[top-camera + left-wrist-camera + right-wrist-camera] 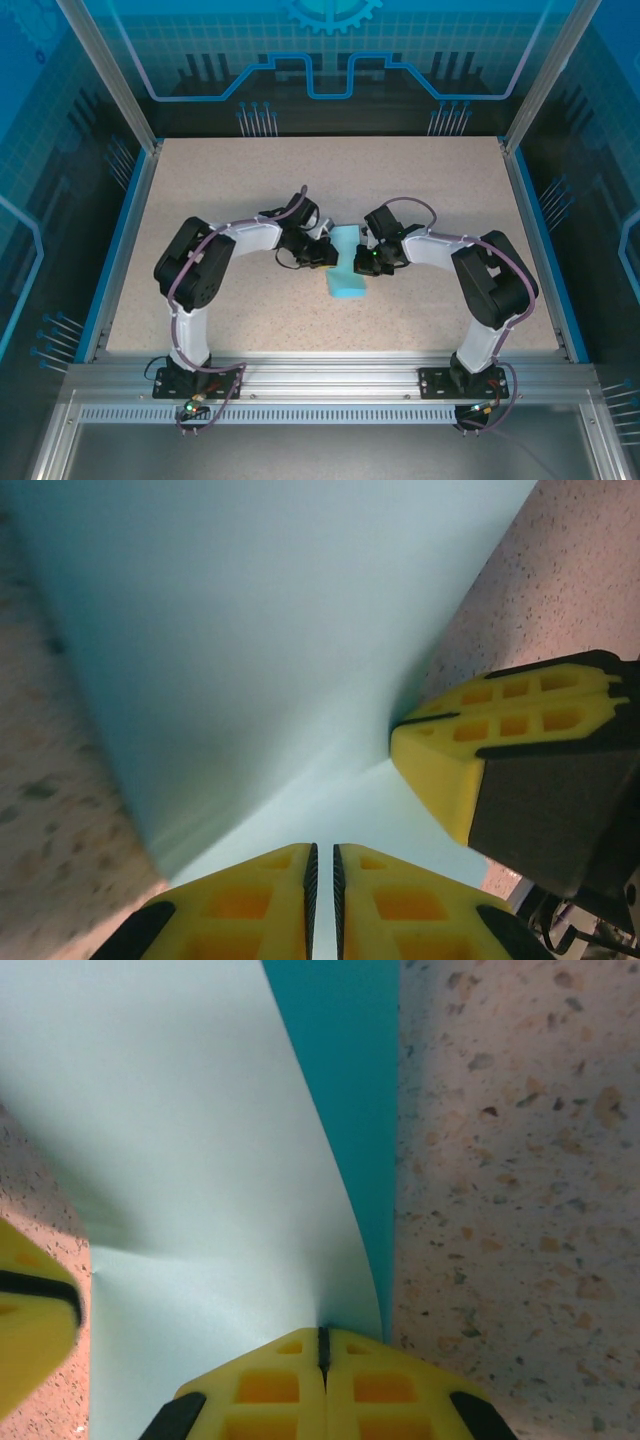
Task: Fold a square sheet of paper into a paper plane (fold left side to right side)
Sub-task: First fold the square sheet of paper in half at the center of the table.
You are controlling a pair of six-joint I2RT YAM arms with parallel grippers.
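Paper (pixel 347 272) long axis near-far; left tool (pixel 323 872) empty, right tool (pixel 322 1345) pressing down on it.

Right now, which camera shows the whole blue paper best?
The top external view: there the blue paper shows nearly its whole outline on the table. Both wrist views sit very close, so its edges run out of frame.

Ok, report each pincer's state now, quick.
Left pincer: nearly closed, not holding the light-blue paper.
Right pincer: closed, pressing down on the same paper.
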